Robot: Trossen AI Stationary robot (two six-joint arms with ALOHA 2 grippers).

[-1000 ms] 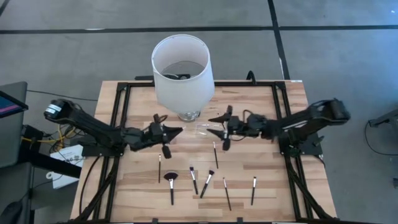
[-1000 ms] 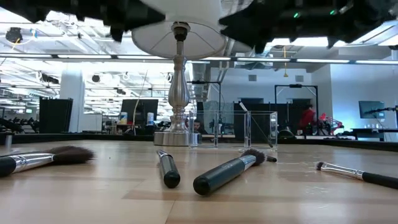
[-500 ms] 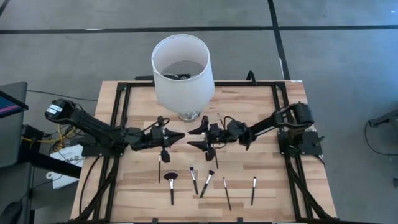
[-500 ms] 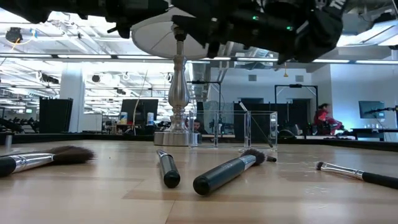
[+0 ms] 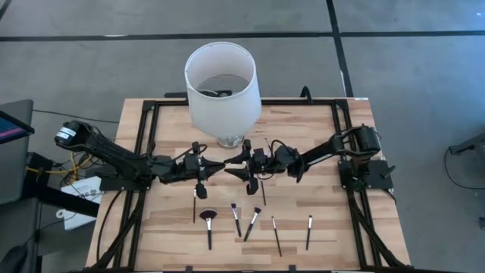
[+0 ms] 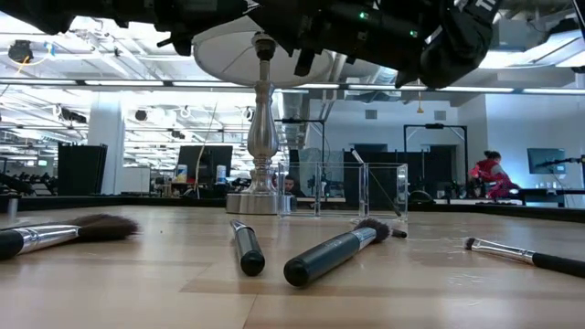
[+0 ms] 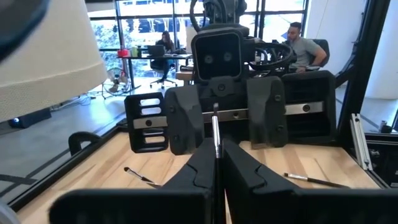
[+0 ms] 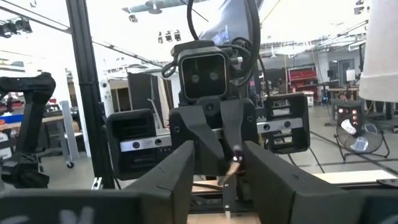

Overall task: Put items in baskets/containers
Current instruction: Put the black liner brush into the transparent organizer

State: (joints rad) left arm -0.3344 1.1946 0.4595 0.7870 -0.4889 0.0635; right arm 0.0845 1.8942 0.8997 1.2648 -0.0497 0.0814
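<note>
The two arms meet nose to nose above the middle of the table. The left gripper (image 5: 220,164) has its fingers squeezed shut on one thin brush (image 7: 216,129), which stands up straight between the fingertips in the left wrist view. The right gripper (image 5: 229,165) faces it, and its fingers (image 8: 186,155) stand apart on either side of the left gripper's tip and the brush there; I cannot tell if they touch the brush yet.

Down on the wood, in the high view, I count six more brushes lying flat in a loose row near the front edge: a short one (image 5: 194,205), the fan-headed one (image 5: 208,225), one with a pale tip (image 5: 236,218), a fatter one (image 5: 252,223), a thin one (image 5: 276,236) and one more (image 5: 308,231) off to the right. Another thin brush (image 5: 263,190) lies partly under the right arm.

The clear tray (image 6: 361,189) sits behind the brushes in the low view, just beside the lamp's foot. A brush stick leans inside it.

The lamp (image 5: 222,87), with its big white shade and shiny metal stem (image 6: 261,132), stands at the back of the table, close behind the two grippers. A black frame (image 5: 144,129) runs around the table (image 5: 333,227).

A person (image 6: 491,174) in red is far off in the room behind.
</note>
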